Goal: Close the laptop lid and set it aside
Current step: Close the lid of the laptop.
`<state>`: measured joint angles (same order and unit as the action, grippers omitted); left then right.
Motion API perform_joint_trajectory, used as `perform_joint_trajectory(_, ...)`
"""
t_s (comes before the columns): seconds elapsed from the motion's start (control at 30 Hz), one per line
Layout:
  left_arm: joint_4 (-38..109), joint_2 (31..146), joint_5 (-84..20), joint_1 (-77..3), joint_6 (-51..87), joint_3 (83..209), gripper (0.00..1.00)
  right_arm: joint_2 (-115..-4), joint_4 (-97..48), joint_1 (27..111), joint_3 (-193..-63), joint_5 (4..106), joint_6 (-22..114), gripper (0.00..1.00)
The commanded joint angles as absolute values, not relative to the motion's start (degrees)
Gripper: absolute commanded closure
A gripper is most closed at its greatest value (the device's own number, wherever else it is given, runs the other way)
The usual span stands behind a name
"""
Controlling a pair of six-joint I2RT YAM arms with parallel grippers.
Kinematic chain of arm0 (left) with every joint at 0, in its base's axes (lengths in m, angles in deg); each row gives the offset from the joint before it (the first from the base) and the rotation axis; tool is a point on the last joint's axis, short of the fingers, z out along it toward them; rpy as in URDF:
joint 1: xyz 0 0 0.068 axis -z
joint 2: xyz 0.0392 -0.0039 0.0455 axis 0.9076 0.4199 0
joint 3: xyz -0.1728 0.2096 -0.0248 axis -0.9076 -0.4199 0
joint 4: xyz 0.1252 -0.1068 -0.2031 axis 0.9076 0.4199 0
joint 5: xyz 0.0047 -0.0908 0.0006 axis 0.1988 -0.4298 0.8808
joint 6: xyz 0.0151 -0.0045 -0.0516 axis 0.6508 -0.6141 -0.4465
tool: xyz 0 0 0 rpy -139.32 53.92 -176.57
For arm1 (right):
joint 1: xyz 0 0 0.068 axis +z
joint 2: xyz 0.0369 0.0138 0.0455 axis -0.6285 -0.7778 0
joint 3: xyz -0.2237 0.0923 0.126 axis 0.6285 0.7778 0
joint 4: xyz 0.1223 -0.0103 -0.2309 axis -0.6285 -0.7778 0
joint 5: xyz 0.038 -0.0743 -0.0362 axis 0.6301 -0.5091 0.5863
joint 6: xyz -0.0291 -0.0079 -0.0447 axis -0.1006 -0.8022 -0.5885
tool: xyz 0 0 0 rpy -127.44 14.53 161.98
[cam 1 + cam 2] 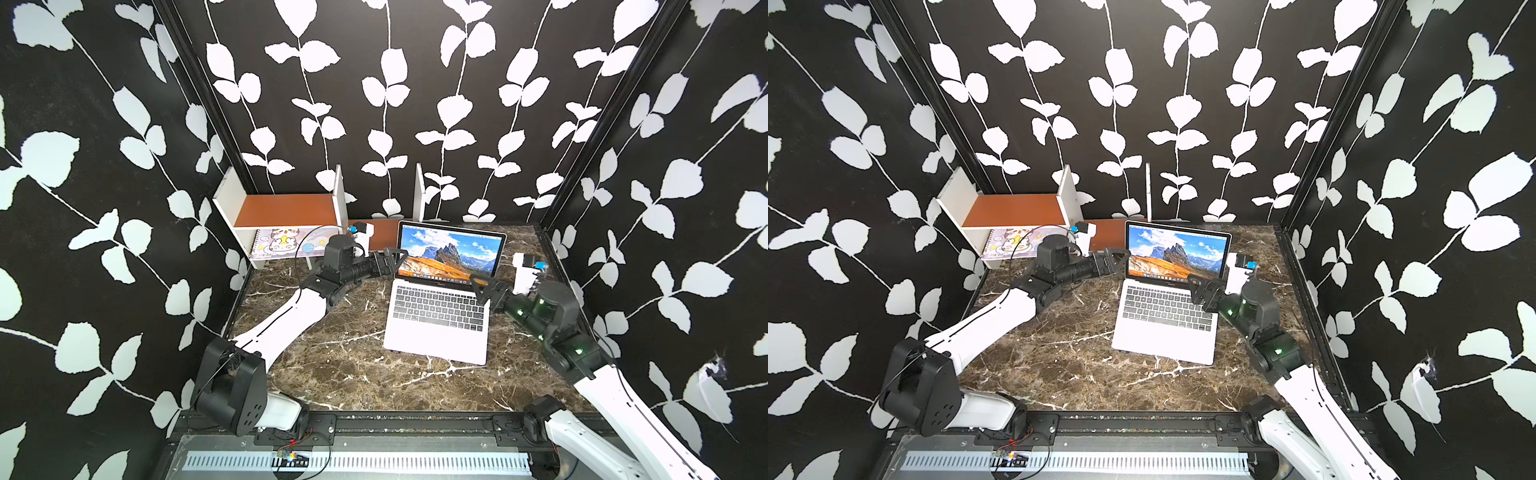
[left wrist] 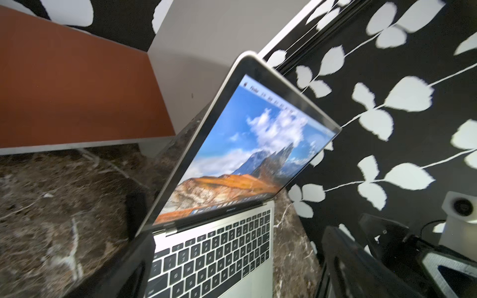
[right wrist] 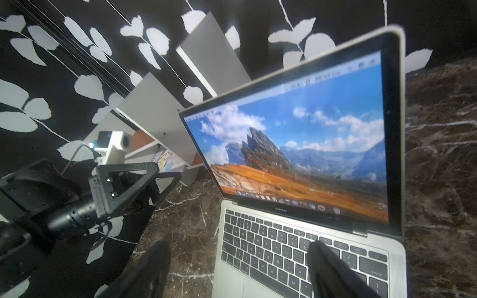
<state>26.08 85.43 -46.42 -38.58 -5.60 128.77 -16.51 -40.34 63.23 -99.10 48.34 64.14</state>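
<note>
Currently laptop (image 1: 436, 332) open, lid (image 1: 449, 251) raised | left gripper (image 1: 400, 259) jaws apart beside lid's left edge | right gripper (image 1: 478, 288) jaws apart over right end of keyboard (image 1: 436, 308)

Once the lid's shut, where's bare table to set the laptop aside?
Widest bare table: between laptop, left arm and near rail. Narrower strip before the laptop's front edge. Crowded: back left, with shelf and notebook; right side, taken by right arm.

Open laptop on marble

The silver laptop (image 1: 436, 328) lies flat on the tabletop, its lid (image 1: 451, 251) raised, screen showing mountain wallpaper.
</note>
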Motion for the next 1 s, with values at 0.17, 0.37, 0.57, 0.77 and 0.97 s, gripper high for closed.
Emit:
perform_joint_trajectory(0.17,12.21,80.89,-45.01,-38.49,-12.55,123.03,0.01,-35.43,-50.98,61.26,-127.46,50.84,60.69,0.23)
perform_joint_trajectory(0.37,13.2,79.95,-44.14,-38.54,-11.59,121.85,0.01,-46.1,-60.36,61.26,-141.67,49.35,57.17,0.25)
perform_joint_trajectory(0.57,15.32,79.04,-43.43,-38.53,-10.03,121.63,0.01,-52.57,-64.5,61.16,-149.7,46.91,55.23,0.24)
perform_joint_trajectory(0.77,16.97,78.1,-42.17,-38.58,-8.71,121.12,0.01,-57.22,-67.44,61.16,-155.13,45.2,55.19,0.25)
perform_joint_trajectory(0.97,18.65,76.64,-41.0,-38.76,-6.96,120.8,0.01,-63.55,-72.98,61.09,-163.72,44.19,53.54,0.26)
